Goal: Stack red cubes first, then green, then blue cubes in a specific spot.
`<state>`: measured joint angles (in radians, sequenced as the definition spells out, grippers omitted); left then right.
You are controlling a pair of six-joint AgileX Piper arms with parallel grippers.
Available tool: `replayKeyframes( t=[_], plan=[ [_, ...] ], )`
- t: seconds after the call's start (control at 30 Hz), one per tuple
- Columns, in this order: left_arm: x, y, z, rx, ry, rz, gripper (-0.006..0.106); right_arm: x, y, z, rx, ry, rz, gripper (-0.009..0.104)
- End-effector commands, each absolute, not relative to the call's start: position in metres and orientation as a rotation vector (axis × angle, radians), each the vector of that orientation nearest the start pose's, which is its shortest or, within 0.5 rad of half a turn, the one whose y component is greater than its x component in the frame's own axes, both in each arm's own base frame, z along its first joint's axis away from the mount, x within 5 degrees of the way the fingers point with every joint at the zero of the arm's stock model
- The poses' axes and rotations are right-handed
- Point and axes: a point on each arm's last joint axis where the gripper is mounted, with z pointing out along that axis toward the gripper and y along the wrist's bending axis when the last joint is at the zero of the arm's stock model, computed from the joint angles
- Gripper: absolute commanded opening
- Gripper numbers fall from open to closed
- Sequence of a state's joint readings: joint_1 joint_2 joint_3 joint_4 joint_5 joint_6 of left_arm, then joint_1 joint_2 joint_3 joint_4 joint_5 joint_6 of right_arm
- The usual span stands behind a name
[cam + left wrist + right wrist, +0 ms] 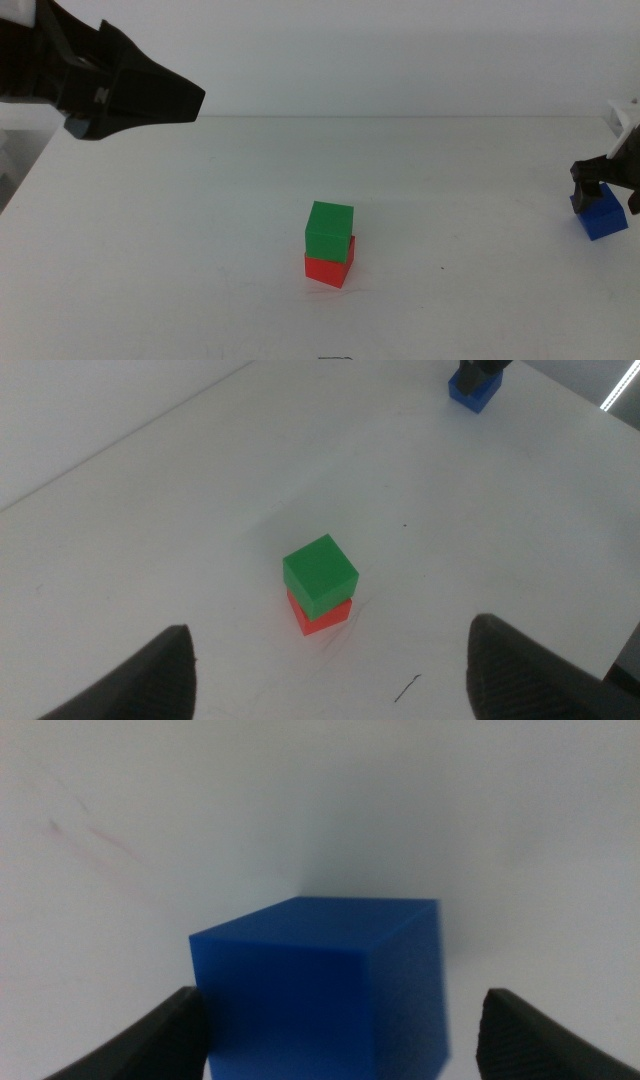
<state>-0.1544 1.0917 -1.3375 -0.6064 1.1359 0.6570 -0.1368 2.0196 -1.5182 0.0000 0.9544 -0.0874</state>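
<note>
The green cube (330, 228) sits on the red cube (329, 268) at the table's middle, turned slightly askew. The stack also shows in the left wrist view, green (320, 570) over red (322, 617). My left gripper (190, 100) is open and empty, raised at the far left, well away from the stack; its jaws stand wide apart in its wrist view (328, 660). The blue cube (601, 218) rests on the table at the right edge. My right gripper (605, 190) is open and low over it. In the right wrist view the blue cube (320, 990) lies between the jaws, with a gap on one side.
The plain white tabletop (200, 250) spreads around the stack. Its far edge meets a white wall. The left wrist view shows the blue cube (473, 390) with the right gripper (482, 366) over it, and the table's edge beyond.
</note>
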Motion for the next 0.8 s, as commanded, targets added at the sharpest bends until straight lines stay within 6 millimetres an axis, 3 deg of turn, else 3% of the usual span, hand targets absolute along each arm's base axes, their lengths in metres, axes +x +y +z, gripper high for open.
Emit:
replayKeyframes(
  t=[0.0,0.23,0.77],
  plan=[
    [0.179,-0.077,0.459,0.800,1.965,-0.517,0.091,0.412,-0.060,0.223,0.047,2.857,-0.070,0.074],
    [0.179,-0.077,0.459,0.800,1.965,-0.517,0.091,0.416,-0.061,0.239,0.055,2.840,-0.069,0.074],
    [0.179,-0.077,0.459,0.800,1.965,-0.517,0.091,0.417,-0.067,0.240,0.033,2.831,-0.174,0.074]
  ],
)
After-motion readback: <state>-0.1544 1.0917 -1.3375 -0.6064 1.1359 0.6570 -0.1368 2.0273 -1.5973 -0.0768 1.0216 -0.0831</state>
